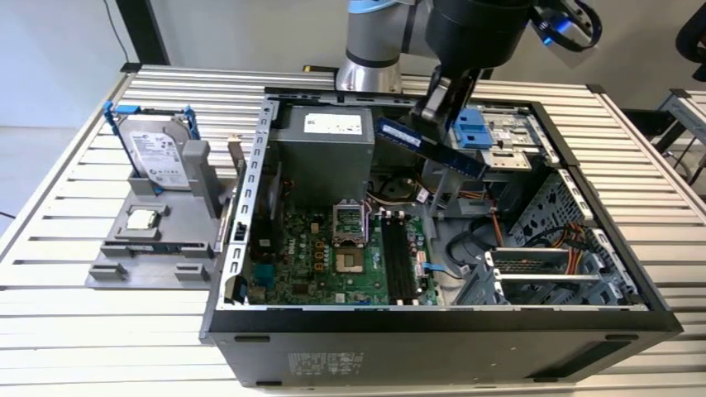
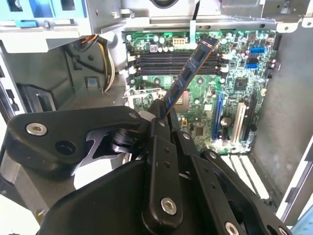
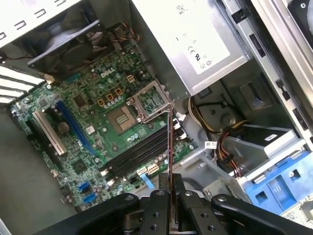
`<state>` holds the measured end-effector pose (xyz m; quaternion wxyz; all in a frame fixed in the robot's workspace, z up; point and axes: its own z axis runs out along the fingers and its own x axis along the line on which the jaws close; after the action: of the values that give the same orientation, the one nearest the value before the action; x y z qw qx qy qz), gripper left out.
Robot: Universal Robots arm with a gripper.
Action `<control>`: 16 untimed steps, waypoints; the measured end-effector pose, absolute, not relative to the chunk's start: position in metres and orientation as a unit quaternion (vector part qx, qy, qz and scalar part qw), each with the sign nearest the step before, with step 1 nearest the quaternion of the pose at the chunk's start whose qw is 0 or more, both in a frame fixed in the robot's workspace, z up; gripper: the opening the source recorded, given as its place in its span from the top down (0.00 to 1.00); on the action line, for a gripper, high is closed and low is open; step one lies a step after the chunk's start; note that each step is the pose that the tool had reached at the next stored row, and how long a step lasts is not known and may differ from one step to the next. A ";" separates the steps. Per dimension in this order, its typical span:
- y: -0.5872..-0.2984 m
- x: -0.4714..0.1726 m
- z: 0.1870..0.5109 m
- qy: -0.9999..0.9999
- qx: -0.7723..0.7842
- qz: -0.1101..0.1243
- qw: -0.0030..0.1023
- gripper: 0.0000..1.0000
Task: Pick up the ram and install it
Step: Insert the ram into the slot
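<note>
Black fingers (image 1: 434, 98) are clenched on the ram (image 1: 428, 145), holding it in the air over the open computer case (image 1: 441, 339). In the exterior view the ram is a dark, slim stick hanging tilted, with one end lower than the other. It is well above the motherboard (image 1: 331, 256) and touches nothing but the fingers.

In the second wrist view the ram (image 2: 190, 73) juts out from between the fingers (image 2: 159, 147), its bluish face with chips showing. The green motherboard (image 2: 234, 98) lies beyond it. The row of long black slots (image 2: 171, 61) sits partly behind the stick, and all slots are bare.

In the first wrist view the ram (image 3: 169, 147) is seen edge-on as a thin line rising from the fingers (image 3: 159, 203). It crosses in front of one end of the slots (image 3: 139, 154), to the right of the open processor socket (image 3: 122, 117). The grey power supply (image 3: 195, 39) sits beyond the fingers and off to one side.

Well away from the fingers, outside the case on the exterior view's left, a grey stand (image 1: 165, 240) rests on the slatted counter (image 1: 88, 331). It carries a hard drive (image 1: 155, 153) with blue rails, propped up, and a small square chip (image 1: 140, 219) lying flat.
</note>
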<state>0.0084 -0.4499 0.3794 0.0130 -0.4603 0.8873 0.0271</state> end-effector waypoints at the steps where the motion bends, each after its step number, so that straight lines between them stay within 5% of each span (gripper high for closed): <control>1: -0.450 0.008 0.379 0.890 -0.455 0.027 0.013 1.00; 16: -0.451 0.008 0.379 0.931 -0.365 0.026 0.016 1.00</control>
<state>0.0084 -0.4507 0.3794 0.0158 -0.3647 0.9306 0.0256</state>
